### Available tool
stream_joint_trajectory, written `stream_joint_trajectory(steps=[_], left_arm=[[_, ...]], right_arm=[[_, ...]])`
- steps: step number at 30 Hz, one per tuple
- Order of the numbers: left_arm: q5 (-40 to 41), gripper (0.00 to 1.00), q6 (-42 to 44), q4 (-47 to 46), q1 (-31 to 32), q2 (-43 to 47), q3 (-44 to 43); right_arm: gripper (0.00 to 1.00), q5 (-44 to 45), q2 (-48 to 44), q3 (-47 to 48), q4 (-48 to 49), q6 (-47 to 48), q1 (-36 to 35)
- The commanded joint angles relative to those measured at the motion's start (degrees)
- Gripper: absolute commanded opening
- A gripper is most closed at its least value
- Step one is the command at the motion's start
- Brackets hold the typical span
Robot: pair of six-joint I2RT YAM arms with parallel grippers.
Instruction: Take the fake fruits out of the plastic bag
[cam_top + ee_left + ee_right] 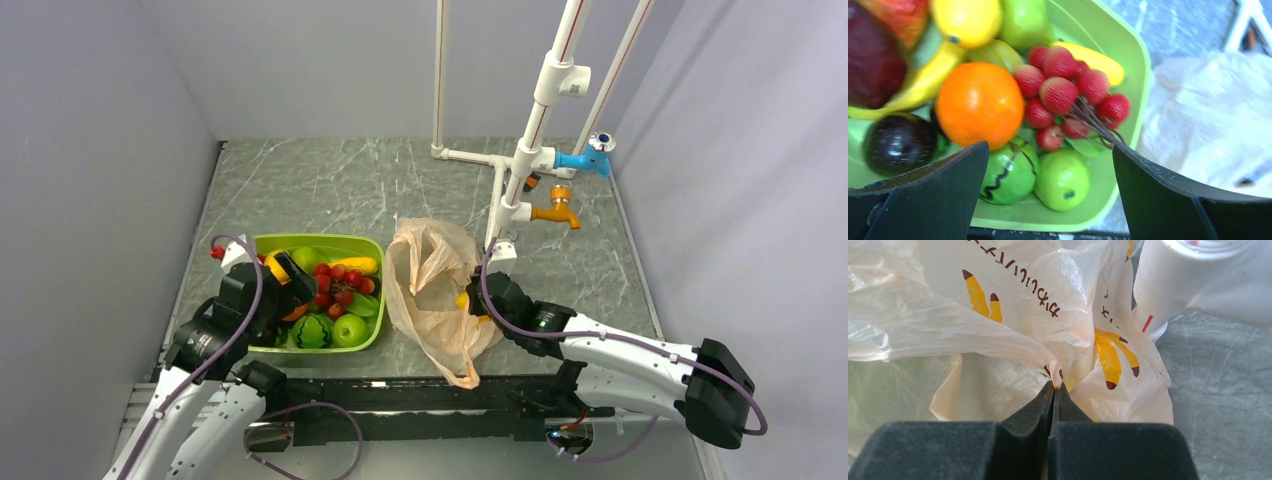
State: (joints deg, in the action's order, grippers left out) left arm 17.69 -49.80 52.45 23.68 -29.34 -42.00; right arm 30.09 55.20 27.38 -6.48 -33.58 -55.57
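Grey marbled tabletop [300, 180] between pale walls [100, 120] carries the plastic bag [435, 290].

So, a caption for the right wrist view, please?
Right fingers pinch a fold of the bag beside a white pipe.

The thin, crinkly, translucent peach-orange plastic bag [432, 300] lies crumpled and slack on the grey marbled counter [300, 180], just beside the right wall of the lime-green plastic tub [318, 238]. It is printed with yellow-orange marks tipped in brown. One fold is nipped in the closed right pincer [1054, 388]. The glossy bunch of red balls [1068, 95] on dark stems and the smooth round orange [979, 104] lie side by side in the tub.
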Motion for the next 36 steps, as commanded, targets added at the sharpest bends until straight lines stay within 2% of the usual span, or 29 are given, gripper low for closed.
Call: stream_joint_trajectory(steps=[1,6,10,12,15,18,20,24,27,32,36], left_arm=[[-15.93,0.99,4.59,-6.59,-0.22,1.65,-0.47],[-33.21,0.99,4.77,-19.79,-0.22,2.02,4.38],[-40.00,0.99,-1.67,-35.50,2.63,1.90,11.32],[-37.32,0.99,-2.72,-42.73,8.89,0.29,13.30],[-29.33,0.97,-0.06,-44.47,21.92,-7.79,9.02],[-23.61,0.88,3.33,-46.19,32.57,-15.74,4.29],[-21.76,0.84,4.04,-49.44,37.28,-20.31,3.36],[-22.15,0.77,3.56,-58.25,41.22,-30.76,2.28],[-20.11,0.69,5.36,-61.21,43.59,-38.84,-1.24],[-12.92,0.63,7.18,-54.49,44.52,-49.67,-11.19],[-12.56,0.63,8.81,-56.09,44.36,-55.29,-14.26]], right_arm=[[0.00,-0.84,-0.53,2.37,1.19,1.15,0.20],[0.00,-1.80,0.13,2.54,1.03,0.95,0.20],[0.00,-2.73,0.69,3.49,0.03,1.56,0.25],[0.00,-2.78,0.44,3.72,-0.92,1.40,0.23],[0.00,-2.75,-1.22,3.95,-2.96,0.91,0.22],[0.00,-2.85,-3.70,4.26,-5.48,0.94,0.16],[0.00,-2.53,-5.86,4.20,-7.89,0.05,0.20],[0.00,-3.27,-11.69,3.71,-14.74,-4.08,0.20],[0.00,-2.95,-14.13,4.21,-22.78,-9.67,0.18],[0.00,2.03,-16.08,4.17,-40.25,-26.73,0.20],[0.00,4.17,-13.67,4.51,-47.68,-37.65,0.14]])
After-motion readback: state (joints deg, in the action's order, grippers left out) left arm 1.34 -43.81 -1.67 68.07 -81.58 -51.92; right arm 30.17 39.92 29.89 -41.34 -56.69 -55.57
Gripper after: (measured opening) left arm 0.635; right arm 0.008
